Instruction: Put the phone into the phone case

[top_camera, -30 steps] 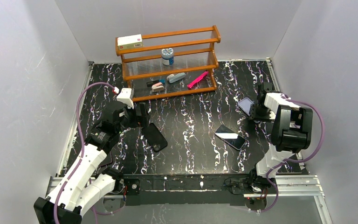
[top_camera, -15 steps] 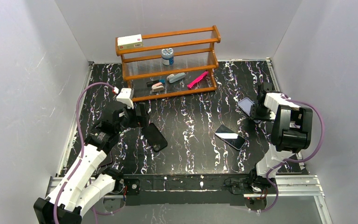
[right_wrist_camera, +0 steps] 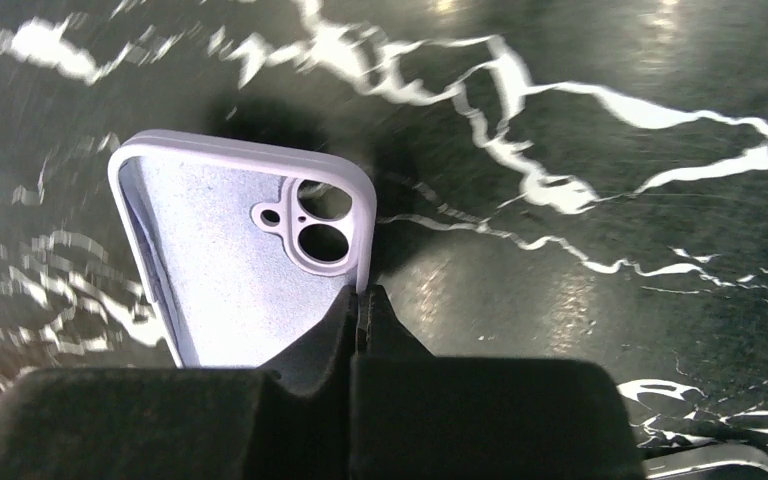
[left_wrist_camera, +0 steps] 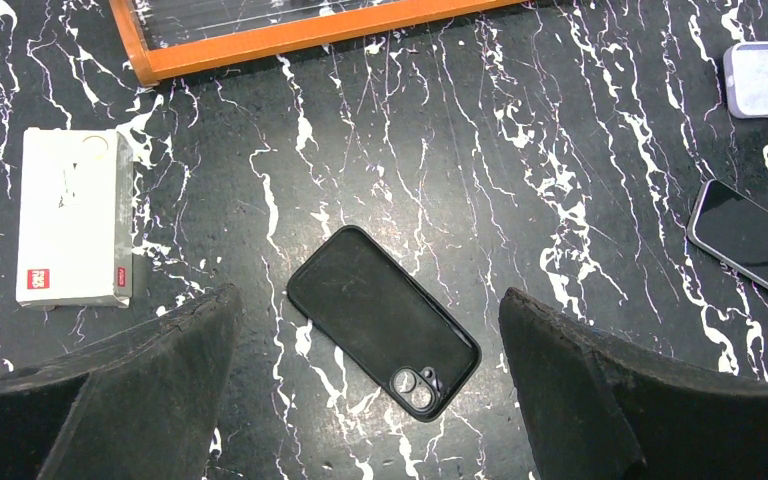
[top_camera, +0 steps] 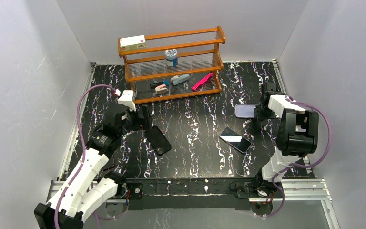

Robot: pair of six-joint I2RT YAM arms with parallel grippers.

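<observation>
The black phone case lies open side up on the marbled table, with its camera cutout at its near end; it also shows in the left wrist view. My left gripper hovers over it, open and empty. The phone lies flat, screen up, right of centre, and at the right edge of the left wrist view. My right gripper is shut on the rim of a lavender case, held above the table.
A wooden rack stands at the back with a white box, a jar, a pink tool and small items on its shelves. A white box lies on the table left of the black case. Grey walls enclose the table.
My right gripper has turned and shifted the lavender case a little to the left; it now lies level. The left arm, black case and phone have not moved.
</observation>
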